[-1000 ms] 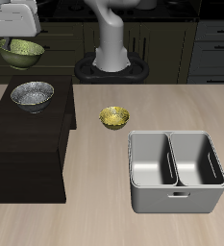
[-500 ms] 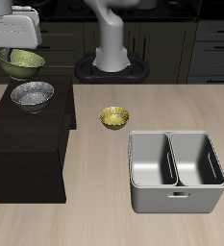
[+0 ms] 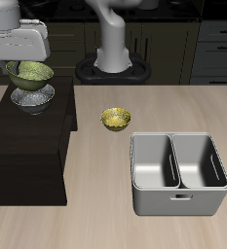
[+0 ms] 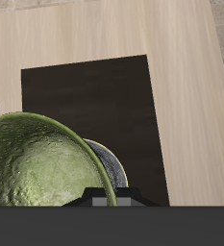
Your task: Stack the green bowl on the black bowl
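My gripper (image 3: 20, 60) is shut on the rim of the green bowl (image 3: 29, 74) and holds it just above the black bowl (image 3: 32, 98), which sits on the dark stand (image 3: 27, 136). The two bowls overlap in the exterior view; I cannot tell whether they touch. In the wrist view the green bowl (image 4: 32, 163) fills much of the frame, its inside mottled and glossy, and only an edge of the black bowl (image 4: 112, 171) shows behind it over the dark stand (image 4: 94, 96).
A golden-yellow bowl (image 3: 115, 119) sits on the table beside the stand. A grey two-compartment metal bin (image 3: 179, 173) stands nearer the table's front edge. The robot's base (image 3: 113, 60) is at the back.
My gripper has carried the green bowl in from beyond the stand's far edge and down, so it now hangs right over the black bowl.
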